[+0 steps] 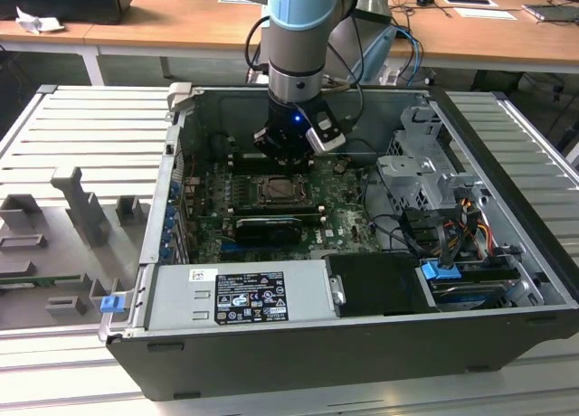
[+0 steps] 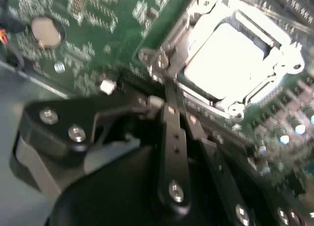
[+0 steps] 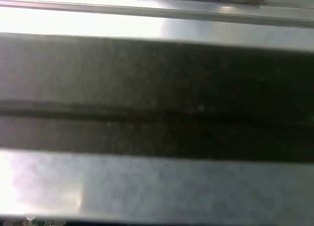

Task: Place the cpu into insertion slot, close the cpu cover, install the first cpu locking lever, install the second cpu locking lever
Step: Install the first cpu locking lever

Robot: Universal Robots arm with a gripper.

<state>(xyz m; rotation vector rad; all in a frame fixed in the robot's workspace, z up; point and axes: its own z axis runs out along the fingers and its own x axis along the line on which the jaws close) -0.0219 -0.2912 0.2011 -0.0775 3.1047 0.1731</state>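
The cpu (image 2: 228, 59), a pale square chip, lies flat in the insertion slot (image 1: 279, 192) on the green board. The silver cpu cover (image 2: 283, 38) lies down over the chip's edges, and its cut-out middle leaves the chip's face showing. My gripper (image 2: 164, 105) hangs just off the socket's corner bracket (image 2: 161, 60). Its black fingers (image 2: 172, 132) are together with nothing between them. In the exterior view the gripper (image 1: 288, 149) sits low inside the case, right behind the socket. I cannot make out how the locking levers stand.
The open computer case holds a grey power supply (image 1: 240, 294) at the front and a grey drive cage (image 1: 425, 176) with cables (image 1: 452, 235) on the exterior view's right. A black card (image 1: 262, 226) sits in front of the socket. A coin battery (image 2: 45, 30) lies on the board.
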